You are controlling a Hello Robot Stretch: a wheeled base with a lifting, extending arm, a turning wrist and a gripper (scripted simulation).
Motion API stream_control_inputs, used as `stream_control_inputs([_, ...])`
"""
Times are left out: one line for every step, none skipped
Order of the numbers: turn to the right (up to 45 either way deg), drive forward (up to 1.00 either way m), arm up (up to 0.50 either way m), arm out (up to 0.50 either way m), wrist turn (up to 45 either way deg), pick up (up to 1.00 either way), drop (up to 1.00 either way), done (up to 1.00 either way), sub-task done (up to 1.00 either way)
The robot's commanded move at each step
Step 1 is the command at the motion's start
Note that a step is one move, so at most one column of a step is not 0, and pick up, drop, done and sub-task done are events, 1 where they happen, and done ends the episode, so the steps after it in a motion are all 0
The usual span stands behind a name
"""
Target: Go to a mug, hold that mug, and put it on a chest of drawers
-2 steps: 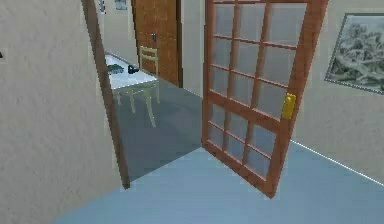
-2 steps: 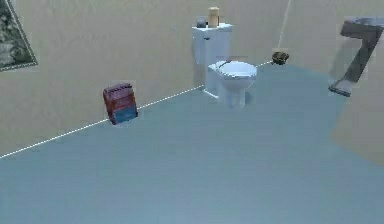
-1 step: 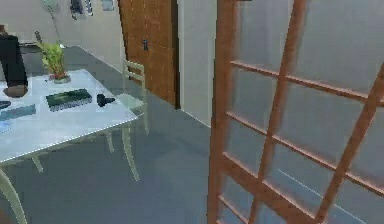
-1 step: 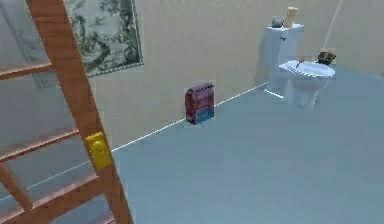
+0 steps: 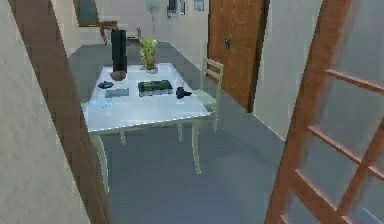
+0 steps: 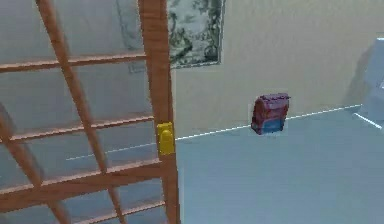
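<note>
Pincer state cannot be told, nor how the mug lies from it; nothing on the glossy white surface (image 5: 135, 108) reads surely as a mug, though a small dark rounded blob (image 5: 118, 75) by a tall black cylinder (image 5: 118, 48) may be one. Judged an approach step: drive past the wooden lattice door (image 5: 308, 120), then square the arm side to the surface, clear of the pale slatted chair (image 5: 212, 78).

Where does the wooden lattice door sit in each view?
Forward view: the wooden lattice door slants down the picture's right side.
Arm side view: the wooden lattice door takes the left half, with a yellow handle on its upright.
Shared landmark: the grey floor beside the door.
</note>
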Motion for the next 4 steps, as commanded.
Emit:
stream_control_inputs([0.0, 0.60, 0.00, 0.00, 0.0, 0.00, 0.00, 0.00, 0.00])
stream_control_inputs([-12.0, 0.00, 0.00, 0.00, 0.0, 0.00, 0.00, 0.00, 0.00])
stream_control_inputs([0.0, 0.15, 0.00, 0.00, 0.0, 0.00, 0.00, 0.00, 0.00])
stream_control_inputs([-36.0, 0.00, 0.00, 0.00, 0.0, 0.00, 0.00, 0.00, 0.00])
